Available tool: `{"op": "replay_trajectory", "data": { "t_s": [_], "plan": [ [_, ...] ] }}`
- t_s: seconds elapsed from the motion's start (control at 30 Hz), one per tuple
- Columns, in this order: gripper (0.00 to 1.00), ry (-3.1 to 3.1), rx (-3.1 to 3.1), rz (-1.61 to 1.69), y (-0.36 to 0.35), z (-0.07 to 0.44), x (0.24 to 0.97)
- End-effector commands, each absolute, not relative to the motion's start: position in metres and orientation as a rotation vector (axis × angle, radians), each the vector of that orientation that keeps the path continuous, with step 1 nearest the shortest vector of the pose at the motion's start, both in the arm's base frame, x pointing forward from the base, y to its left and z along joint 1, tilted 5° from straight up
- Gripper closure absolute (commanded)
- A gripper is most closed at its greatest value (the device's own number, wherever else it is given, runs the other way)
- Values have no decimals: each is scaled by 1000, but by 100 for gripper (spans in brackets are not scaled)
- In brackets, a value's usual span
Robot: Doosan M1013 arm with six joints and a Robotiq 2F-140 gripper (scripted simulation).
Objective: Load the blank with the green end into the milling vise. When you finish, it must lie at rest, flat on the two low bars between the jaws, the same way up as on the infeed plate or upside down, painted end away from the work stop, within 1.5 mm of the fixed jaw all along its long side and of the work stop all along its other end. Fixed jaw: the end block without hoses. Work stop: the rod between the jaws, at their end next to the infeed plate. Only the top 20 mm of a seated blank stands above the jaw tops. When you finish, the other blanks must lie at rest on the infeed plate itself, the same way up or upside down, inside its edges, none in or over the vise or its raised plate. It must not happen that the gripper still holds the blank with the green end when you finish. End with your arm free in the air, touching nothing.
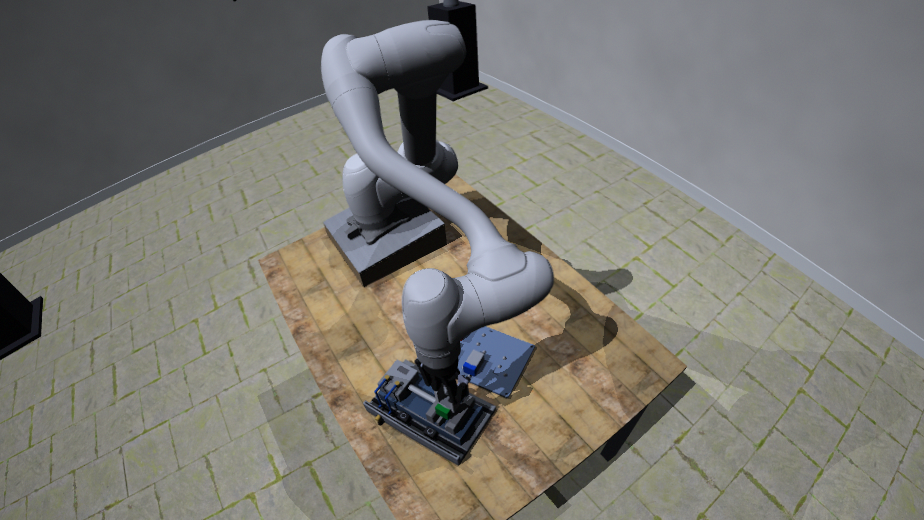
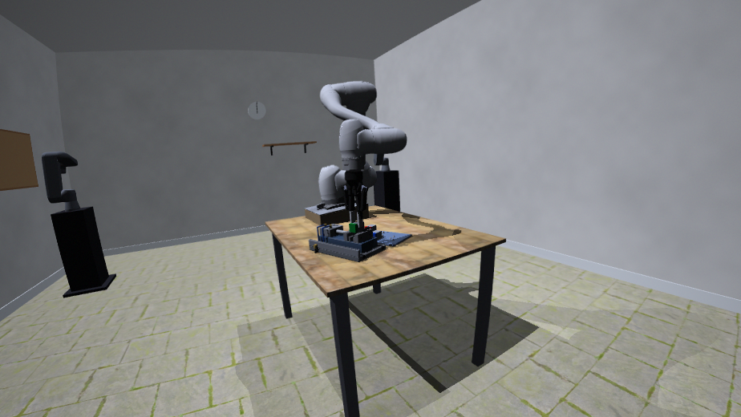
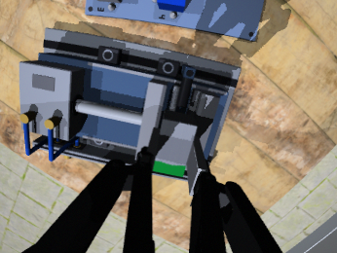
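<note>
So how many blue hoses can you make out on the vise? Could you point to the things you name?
2. Both blue hoses [image 3: 27, 141] [image 3: 51, 145] hang side by side from brass fittings [image 3: 24, 118] [image 3: 50, 124] on the end block [image 3: 56, 88]. Others could be hidden behind that block.

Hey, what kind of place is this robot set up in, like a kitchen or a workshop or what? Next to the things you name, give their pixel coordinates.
Probably a workshop or robot test room: a metal vise [image 1: 431, 413] [image 2: 346, 244] [image 3: 109, 88] with blue hoses sits on a wooden table [image 1: 556, 420] [image 2: 415, 251], under a big jointed arm [image 1: 413, 181] [image 2: 381, 139].
</note>
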State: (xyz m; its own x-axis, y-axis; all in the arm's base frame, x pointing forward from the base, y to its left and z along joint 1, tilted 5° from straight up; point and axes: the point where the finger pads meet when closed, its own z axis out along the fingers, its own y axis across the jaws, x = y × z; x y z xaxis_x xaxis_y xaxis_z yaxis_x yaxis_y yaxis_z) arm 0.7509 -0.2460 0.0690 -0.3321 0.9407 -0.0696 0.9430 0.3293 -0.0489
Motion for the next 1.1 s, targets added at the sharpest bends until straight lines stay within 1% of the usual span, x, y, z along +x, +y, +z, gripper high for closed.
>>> {"op": "replay_trajectory", "data": {
  "t_s": [0.0, 1.07],
  "plan": [
    [100, 2538, 1799, -125, -246, 69, 751],
    [100, 2538, 1799, -125, -246, 66, 751]
  ]
}}
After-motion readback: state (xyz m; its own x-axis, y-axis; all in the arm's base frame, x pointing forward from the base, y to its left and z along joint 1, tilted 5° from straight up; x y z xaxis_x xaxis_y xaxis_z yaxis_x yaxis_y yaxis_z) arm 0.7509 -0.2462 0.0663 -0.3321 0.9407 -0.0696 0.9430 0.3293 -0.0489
